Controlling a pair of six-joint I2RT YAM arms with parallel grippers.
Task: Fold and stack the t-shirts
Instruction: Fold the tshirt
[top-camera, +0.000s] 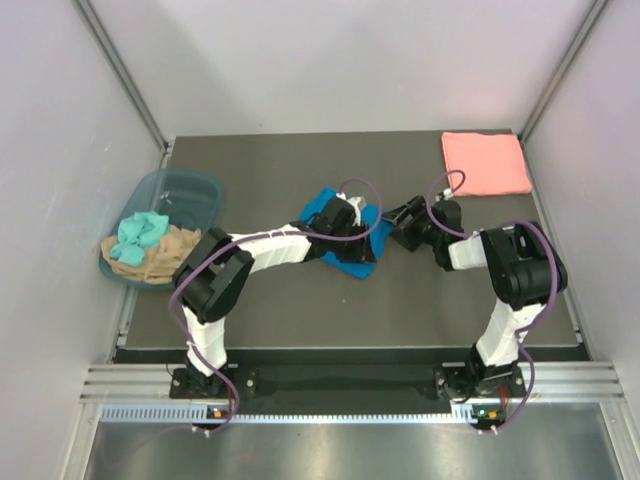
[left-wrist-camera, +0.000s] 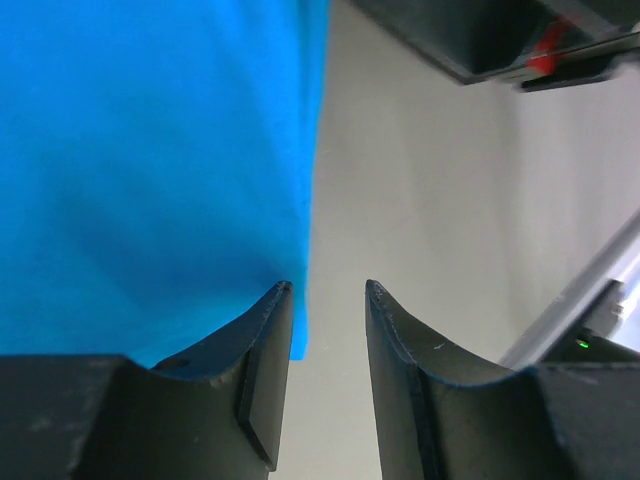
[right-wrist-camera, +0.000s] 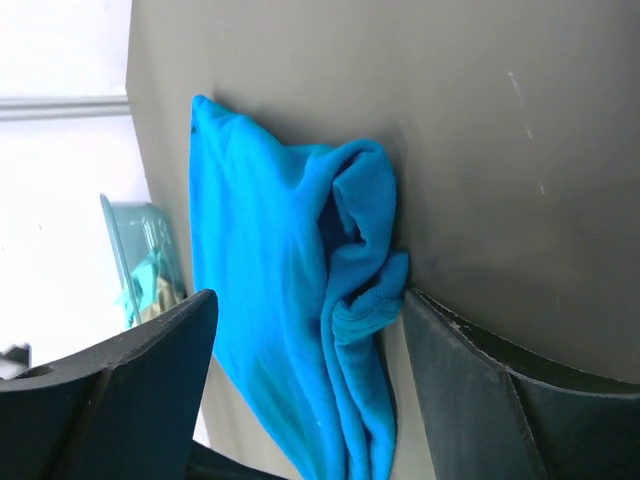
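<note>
A translucent tub (top-camera: 203, 186) sits at the 9 o'clock edge of the dark worktop (top-camera: 300, 320), holding a teal cloth (top-camera: 140, 232) on top of a tan cloth (top-camera: 160, 262) that spills over its near rim. The pink shirt (top-camera: 486, 164) lies folded flat in the 1 o'clock corner, well apart from both arms. The blue shirt (top-camera: 321, 207) lies bunched near the middle of the worktop. From above, the left arm (top-camera: 265, 248) and its looping purple cables (top-camera: 365, 190) cover the middle of the shirt, so only its 11 o'clock, 3 o'clock and 6 o'clock parts show. The left fingers (top-camera: 358, 238) are over the shirt's 3 o'clock side, partly open and holding nothing. In the left wrist view, the shirt's straight edge runs down just beside one fingertip, with bare worktop showing through the gap. The right fingers (top-camera: 393, 228) are just at 3 o'clock of the shirt, spread wide and holding nothing. In the right wrist view, the rumpled folds lie on the worktop between and beyond the two tips, with the tub far behind.
</note>
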